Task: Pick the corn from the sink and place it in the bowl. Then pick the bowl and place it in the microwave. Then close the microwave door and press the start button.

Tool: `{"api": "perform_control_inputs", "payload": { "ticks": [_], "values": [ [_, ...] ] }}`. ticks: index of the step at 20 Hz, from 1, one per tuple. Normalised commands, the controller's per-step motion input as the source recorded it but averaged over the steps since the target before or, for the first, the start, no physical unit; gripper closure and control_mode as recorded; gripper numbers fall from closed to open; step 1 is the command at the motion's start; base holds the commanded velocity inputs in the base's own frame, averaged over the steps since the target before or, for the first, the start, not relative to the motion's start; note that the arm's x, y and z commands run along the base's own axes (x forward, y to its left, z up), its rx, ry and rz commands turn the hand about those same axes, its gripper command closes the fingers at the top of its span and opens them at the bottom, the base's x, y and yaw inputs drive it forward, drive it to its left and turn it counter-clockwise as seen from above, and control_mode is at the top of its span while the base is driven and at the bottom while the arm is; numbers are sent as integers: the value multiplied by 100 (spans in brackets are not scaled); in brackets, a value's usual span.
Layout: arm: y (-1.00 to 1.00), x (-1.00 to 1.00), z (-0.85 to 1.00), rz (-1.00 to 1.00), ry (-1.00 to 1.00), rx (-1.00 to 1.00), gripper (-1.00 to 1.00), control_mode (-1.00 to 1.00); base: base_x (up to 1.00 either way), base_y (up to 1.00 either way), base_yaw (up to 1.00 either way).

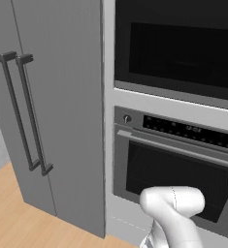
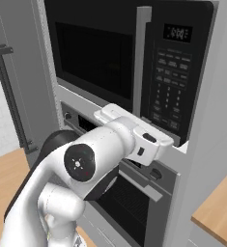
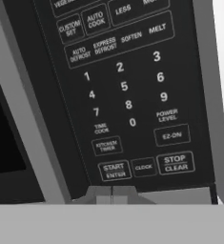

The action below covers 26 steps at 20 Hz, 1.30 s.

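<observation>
I am seeing the microwave (image 1: 176,46) being cut off by the top and right edges in the left base view. My arm is hiding the gripper's fingers in the right base view. The top keypad labels (image 3: 111,12) are running past the hand view's upper edge.

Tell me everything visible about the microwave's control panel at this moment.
The control panel is a glossy black strip right of the shut microwave door, with a small display on top. White-lettered keys show: number pad, AUTO DEFROST, SOFTEN, MELT, POWER LEVEL, EZ-ON, KITCHEN TIMER, CLOCK, STOP CLEAR and START ENTER. The shut gripper sits just below START ENTER; contact cannot be told.
</observation>
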Motion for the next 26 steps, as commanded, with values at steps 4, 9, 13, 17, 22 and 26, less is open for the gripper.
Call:
{"api": "perform_control_inputs", "payload": {
  "ticks": [4,9,13,17,22,26],
  "values": [
    [0,19,0,0,0,0,100,-100,0,0,0],
    [-6,23,0,0,0,0,100,-100,0,0,0],
    [-1,23,-2,0,0,0,100,-100,0,0,0],
    [-6,22,-7,1,0,0,100,-100,0,0,0],
    [-18,21,-17,3,0,0,100,-100,0,0,0],
    [-23,18,-24,5,0,0,100,-100,0,0,0]
  ]
}}
